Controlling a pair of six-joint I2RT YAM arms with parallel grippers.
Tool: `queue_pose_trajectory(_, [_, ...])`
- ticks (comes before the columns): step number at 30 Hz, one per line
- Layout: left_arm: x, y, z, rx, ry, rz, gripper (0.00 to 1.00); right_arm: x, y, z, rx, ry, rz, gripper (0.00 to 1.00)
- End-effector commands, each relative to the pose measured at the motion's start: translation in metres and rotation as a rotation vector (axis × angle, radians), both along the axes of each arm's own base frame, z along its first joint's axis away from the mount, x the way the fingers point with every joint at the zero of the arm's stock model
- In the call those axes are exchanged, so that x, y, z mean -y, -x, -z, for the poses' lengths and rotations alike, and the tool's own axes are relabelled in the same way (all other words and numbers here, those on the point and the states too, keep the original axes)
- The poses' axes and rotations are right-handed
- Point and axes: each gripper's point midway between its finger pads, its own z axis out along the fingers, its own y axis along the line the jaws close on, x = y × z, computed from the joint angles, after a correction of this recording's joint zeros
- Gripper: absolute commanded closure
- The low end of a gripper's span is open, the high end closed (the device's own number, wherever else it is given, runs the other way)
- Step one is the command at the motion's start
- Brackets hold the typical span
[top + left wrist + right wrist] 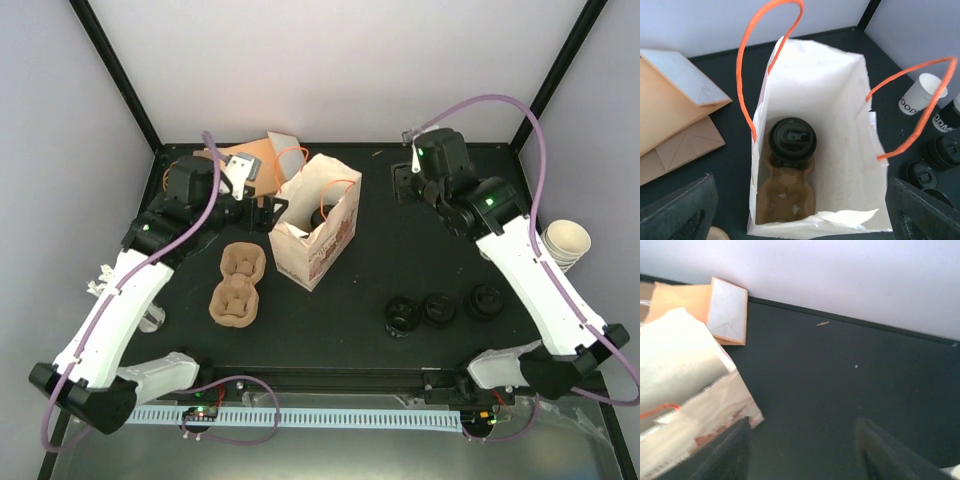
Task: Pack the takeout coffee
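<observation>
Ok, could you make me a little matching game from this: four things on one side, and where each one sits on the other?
Things:
1. black-lidded cup
2. empty cardboard carrier
3. stack of cream cups
4. flat brown bags

Places:
A. lying on the table by the back wall
B. inside the white bag
C. far right, by the right wall
D. on the table just left of the white bag

Pairs: 1-B, 2-D, 3-C, 4-A.

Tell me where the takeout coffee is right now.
The takeout coffee sits inside the white bag, in the cardboard carrier, left wrist view.
</observation>
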Motion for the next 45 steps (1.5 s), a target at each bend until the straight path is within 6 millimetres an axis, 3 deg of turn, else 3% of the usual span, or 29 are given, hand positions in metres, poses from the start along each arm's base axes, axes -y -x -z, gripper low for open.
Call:
queue_pose_trajectory(1, [-0.006,0.015,-0.034,0.073,0.047,0.002,0.02,0.018,0.007,-0.007,0.063,-0.071,0.087,0.36])
queue_pose_trajectory(2, [-0.008,0.019,-0.036,0.077,0.048,-0.001,0.01,0.020,0.011,-0.004,0.062,-0.076,0.089,0.33])
queue_pose_trajectory(5, [-0.016,0.029,-0.040,0.086,0.041,-0.021,0.01,0.028,0.023,0.007,0.065,-0.093,0.096,0.12])
queue_pose_trajectory(8, [-0.026,0.040,-0.041,0.093,0.033,-0.047,0.01,0.039,0.034,0.014,0.074,-0.107,0.128,0.01])
queue_pose_trajectory(16, [-0.045,0.062,-0.032,0.102,0.005,-0.093,0.01,0.058,0.056,0.041,0.017,-0.148,0.210,0.00])
queue_pose_trajectory(27, [-0.045,0.079,-0.013,0.054,0.026,-0.071,0.01,0.051,0.069,0.069,-0.063,-0.219,0.193,0.00])
queue_pose_trajectory(38, [-0.047,0.086,-0.005,0.036,0.022,-0.071,0.01,0.055,0.073,0.074,-0.057,-0.210,0.189,0.00])
queue_pose_trajectory(45, [-0.047,0.088,0.011,-0.020,0.020,-0.079,0.01,0.052,0.078,0.082,-0.089,-0.236,0.182,0.00])
